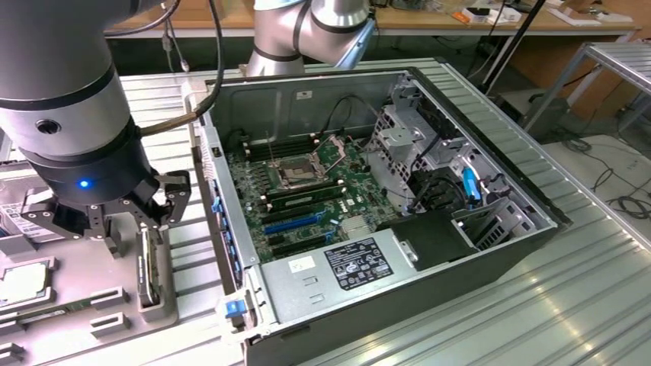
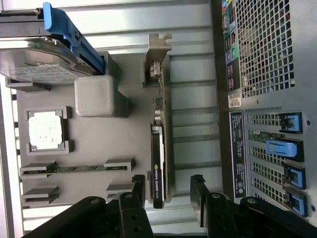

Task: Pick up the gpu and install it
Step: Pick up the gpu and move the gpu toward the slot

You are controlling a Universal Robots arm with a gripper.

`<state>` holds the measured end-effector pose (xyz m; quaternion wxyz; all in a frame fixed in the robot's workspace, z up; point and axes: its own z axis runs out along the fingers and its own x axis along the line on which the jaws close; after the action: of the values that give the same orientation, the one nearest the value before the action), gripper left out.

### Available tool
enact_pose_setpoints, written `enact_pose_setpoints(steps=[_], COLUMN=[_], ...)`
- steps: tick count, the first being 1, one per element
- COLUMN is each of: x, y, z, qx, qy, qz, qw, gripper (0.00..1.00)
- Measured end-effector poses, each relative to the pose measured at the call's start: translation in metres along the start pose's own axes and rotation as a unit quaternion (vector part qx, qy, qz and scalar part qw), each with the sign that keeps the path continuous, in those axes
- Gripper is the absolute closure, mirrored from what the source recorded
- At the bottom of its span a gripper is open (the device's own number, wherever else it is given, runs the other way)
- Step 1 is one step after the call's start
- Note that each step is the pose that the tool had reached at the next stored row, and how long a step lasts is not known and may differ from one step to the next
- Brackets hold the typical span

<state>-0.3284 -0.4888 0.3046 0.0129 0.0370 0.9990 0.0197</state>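
The gpu is seen standing on edge in a slot of the grey holder tray, just beside the open computer case — the gripper is held released over it, its spread fingers flanking one end of the card.

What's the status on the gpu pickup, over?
Open gripper above the gpu. It stands on edge in the grey tray, not gripped. Nothing between them.
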Motion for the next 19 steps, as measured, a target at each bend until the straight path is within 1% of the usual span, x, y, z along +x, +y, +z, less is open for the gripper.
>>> enact_pose_setpoints(steps=[5,9,10,13,17,19], x=[0.0,0.001,0.003,0.003,0.003,0.004], y=[0.0005,0.0006,0.0005,0.0007,0.0005,0.0005], z=[0.0048,0.0053,0.0067,0.0121,0.0225,0.0246], qx=[0.0014,0.0013,0.0013,0.0013,0.0013,0.0013], qy=[0.0,-0.0002,-0.0005,-0.0008,-0.0013,-0.0013], qz=[0.0,0.0,0.0,0.0,0.0,0.0], qw=[1.0,1.0,1.0,1.0,1.0,1.0], gripper=[0.5,0.5,0.5,0.5,0.5,0.5])
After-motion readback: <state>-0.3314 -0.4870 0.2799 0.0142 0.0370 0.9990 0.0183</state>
